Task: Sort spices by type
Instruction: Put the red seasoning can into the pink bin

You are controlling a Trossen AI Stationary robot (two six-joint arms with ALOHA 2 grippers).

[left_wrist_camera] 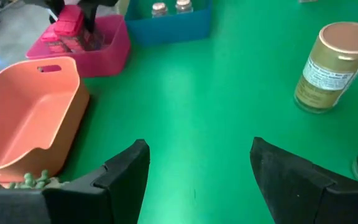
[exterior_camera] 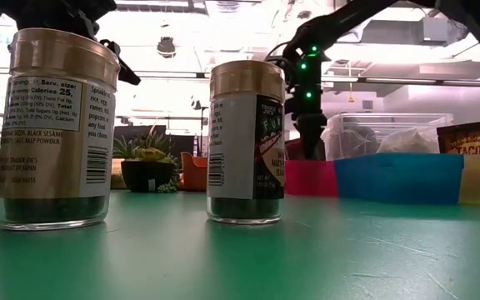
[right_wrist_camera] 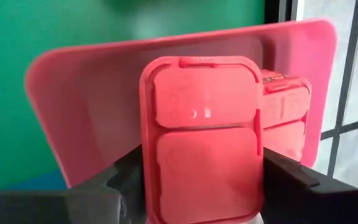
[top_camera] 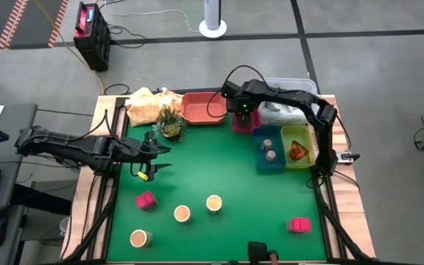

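My right gripper (top_camera: pixel 240 112) is over the magenta tray (top_camera: pixel 243 124) at the far side, shut on a magenta packet (right_wrist_camera: pixel 201 137). A second magenta packet (right_wrist_camera: pixel 286 118) lies in that tray. Two more magenta packets (top_camera: pixel 145 200) (top_camera: pixel 299 224) lie on the green mat. Three tan-lidded jars (top_camera: pixel 213 202) (top_camera: pixel 182 213) (top_camera: pixel 139 238) stand near the front edge. Two small grey jars (top_camera: pixel 269 149) stand in the blue tray. A red-orange piece (top_camera: pixel 297 151) lies in the yellow-green tray. My left gripper (top_camera: pixel 153 158) is open and empty at the left, above the mat. My right gripper pinches the magenta packet between its two fingers, one on each long side edge (right_wrist_camera: pixel 146 180). The fingers come from above, pointing down. The packet's broad face is toward the wrist camera, over the magenta tray's floor (right_wrist_camera: pixel 92 106). I cannot tell whether it touches the tray.
A salmon tray (top_camera: pixel 201 108) and a small potted plant (top_camera: pixel 170 124) stand at the far side, with crumpled tan cloth (top_camera: pixel 146 104) to their left. A clear plastic box (top_camera: pixel 282 110) stands behind the blue tray (top_camera: pixel 260 162). Open green mat lies in the middle.
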